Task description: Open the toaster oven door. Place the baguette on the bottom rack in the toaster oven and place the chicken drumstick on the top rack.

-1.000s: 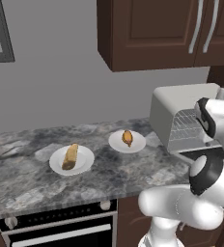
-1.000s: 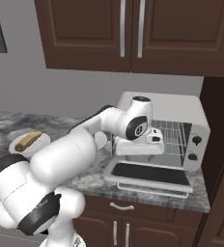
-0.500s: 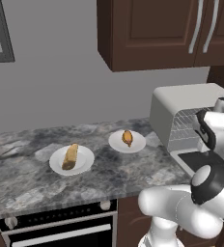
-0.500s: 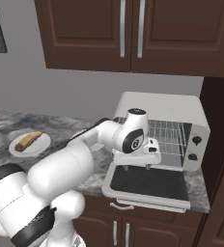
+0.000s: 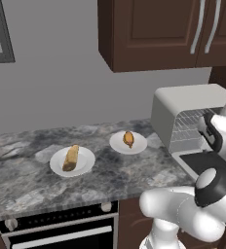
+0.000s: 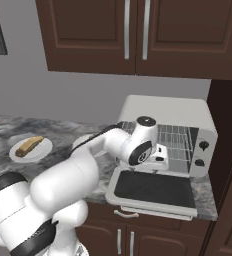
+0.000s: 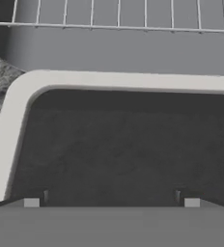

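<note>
The toaster oven point(image 6: 164, 113) stands at the right end of the counter. Its door point(image 6: 153, 187) lies folded down flat, dark glass facing up. Silver wire racks point(image 6: 177, 142) show inside the cavity. My gripper point(image 6: 160, 167) hangs just above the door's hinge side, open, with nothing between its fingertips point(image 7: 32, 202). In the hand view I look down on the door glass point(image 7: 123, 149), its light frame point(image 7: 15, 116), and a wire rack point(image 7: 119, 14) beyond. The baguette point(image 5: 71, 157) lies on a white plate to the left. On a second plate nearer the oven point(image 5: 193, 114) rests the chicken drumstick point(image 5: 128, 139).
Both white plates point(image 5: 88, 163) point(image 5: 140, 144) sit on the grey marble counter point(image 5: 32, 185). A range with knobs point(image 5: 10, 224) is built in below at the left. Dark wall cabinets point(image 6: 138, 35) hang above the oven, and a dark tall panel point(image 6: 228, 165) stands to its right.
The hand has sunk slightly toward the flat door and the elbow has swung. The door stays open and the jaws stay wide.
</note>
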